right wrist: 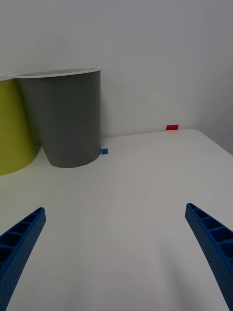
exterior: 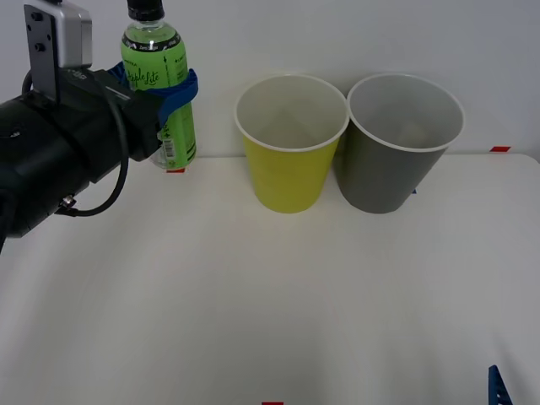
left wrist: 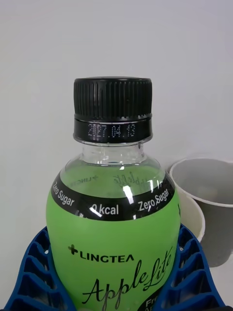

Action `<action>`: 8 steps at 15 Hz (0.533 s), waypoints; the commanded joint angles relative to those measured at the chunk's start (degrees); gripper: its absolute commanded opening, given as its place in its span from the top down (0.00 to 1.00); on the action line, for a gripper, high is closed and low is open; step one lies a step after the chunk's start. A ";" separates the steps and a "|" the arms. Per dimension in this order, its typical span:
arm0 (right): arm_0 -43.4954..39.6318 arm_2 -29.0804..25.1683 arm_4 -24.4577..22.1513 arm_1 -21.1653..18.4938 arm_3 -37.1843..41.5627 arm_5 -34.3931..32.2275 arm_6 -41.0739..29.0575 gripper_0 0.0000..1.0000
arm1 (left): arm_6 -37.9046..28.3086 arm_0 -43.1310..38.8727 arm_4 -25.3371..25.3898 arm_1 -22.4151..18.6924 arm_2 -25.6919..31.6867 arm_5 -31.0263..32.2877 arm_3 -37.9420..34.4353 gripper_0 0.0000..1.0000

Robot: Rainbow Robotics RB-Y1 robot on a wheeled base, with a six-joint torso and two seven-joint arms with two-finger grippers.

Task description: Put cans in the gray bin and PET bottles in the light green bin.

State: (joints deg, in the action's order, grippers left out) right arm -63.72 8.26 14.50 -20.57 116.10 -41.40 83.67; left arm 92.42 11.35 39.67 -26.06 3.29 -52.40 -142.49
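- Blue ribbed fingers of the left gripper [exterior: 173, 94] clamp the PET bottle [exterior: 158, 89] around its green-labelled body, at about ten o'clock in the front view; the bottle stands upright with its black cap [left wrist: 112, 114] on top.
- Whether the bottle's base touches the white table [exterior: 270, 304] cannot be told; a red tape mark [exterior: 175, 170] lies just beside its foot.
- Light green bin [exterior: 291, 142] stands at twelve o'clock, well apart from the bottle, mouth open and upward.
- Gray bin [exterior: 403, 141] stands at one o'clock, its side close against the light green bin; contact between the rims cannot be told.
- A small blue tape mark [right wrist: 104, 151] sits at the gray bin's foot, and a second red mark [right wrist: 172, 127] lies near the far table edge at two o'clock.
- Bare tabletop runs between bottle and bins.
- Right gripper [right wrist: 116, 252] hovers low at five o'clock, fingers spread wide, nothing between them, facing the gray bin across open table.
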 commanded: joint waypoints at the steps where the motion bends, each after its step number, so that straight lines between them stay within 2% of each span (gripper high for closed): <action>1: 0.00 0.00 0.00 0.00 0.00 0.00 0.00 0.00 | -7.61 7.37 -4.25 -4.00 -5.05 0.19 4.41 0.85; 6: 0.00 0.00 0.00 0.00 0.00 0.00 0.00 0.00 | -21.32 16.86 -17.08 -7.61 -14.89 1.95 8.90 0.87; 8: 0.00 0.00 0.00 0.00 0.00 0.00 0.00 0.00 | -23.69 19.50 -19.19 -8.05 -17.79 5.55 12.59 0.88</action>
State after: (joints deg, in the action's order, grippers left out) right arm -63.72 8.26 14.50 -20.57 116.10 -41.40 83.67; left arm 69.84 29.45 21.46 -33.82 -13.07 -48.69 -131.77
